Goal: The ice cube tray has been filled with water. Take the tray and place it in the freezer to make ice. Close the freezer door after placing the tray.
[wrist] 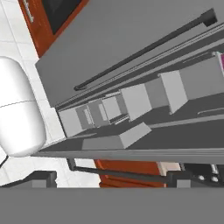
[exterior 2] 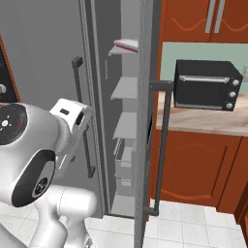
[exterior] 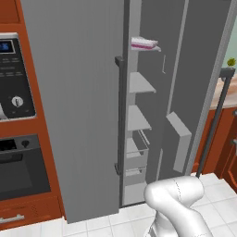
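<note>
Fingers' spread cannot tell; ice cube tray [exterior: 144,44] on top freezer [exterior: 139,120] shelf; freezer door [exterior: 194,92] open

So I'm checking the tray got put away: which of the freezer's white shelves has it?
The top shelf holds the ice cube tray; the two shelves below it are bare, and the freezer door is open.

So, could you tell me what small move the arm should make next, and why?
Probably reach for the freezer door to swing it shut: the ice cube tray already lies on the top shelf inside the freezer, and the door stands open.
</note>
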You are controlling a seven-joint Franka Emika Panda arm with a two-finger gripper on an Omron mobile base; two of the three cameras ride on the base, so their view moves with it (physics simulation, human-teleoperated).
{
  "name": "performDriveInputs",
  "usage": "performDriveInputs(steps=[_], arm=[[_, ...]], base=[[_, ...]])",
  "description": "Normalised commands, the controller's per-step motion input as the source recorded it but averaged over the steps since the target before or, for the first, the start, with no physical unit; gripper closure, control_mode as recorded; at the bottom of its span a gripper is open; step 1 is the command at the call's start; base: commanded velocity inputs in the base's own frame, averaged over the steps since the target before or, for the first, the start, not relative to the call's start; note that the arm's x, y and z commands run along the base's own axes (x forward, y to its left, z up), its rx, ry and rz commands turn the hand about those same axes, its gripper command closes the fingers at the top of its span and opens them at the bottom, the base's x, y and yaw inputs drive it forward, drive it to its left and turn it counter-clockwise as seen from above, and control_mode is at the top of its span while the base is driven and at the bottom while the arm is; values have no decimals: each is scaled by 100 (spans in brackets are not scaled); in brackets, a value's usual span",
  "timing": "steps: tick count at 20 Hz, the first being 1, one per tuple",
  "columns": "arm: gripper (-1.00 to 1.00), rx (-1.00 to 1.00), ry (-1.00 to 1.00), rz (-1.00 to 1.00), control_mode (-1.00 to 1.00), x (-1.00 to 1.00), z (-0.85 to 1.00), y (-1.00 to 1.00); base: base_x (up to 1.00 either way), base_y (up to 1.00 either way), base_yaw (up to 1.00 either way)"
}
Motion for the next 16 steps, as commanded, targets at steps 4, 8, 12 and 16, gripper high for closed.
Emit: performDriveInputs(steps=[4, 8, 12, 16], arm=[[-100, 5, -18, 2, -100, -29, 0, -78], [-100, 3, -8, 6, -100, -13, -2, -94], [-100, 3, -4, 9, -100, 4, -11, -90], [-100, 4, -1, 13, -100, 49, -30, -58]], base=[[0, 0, 0], [0, 0, 0], [0, 0, 0], [0, 0, 0]])
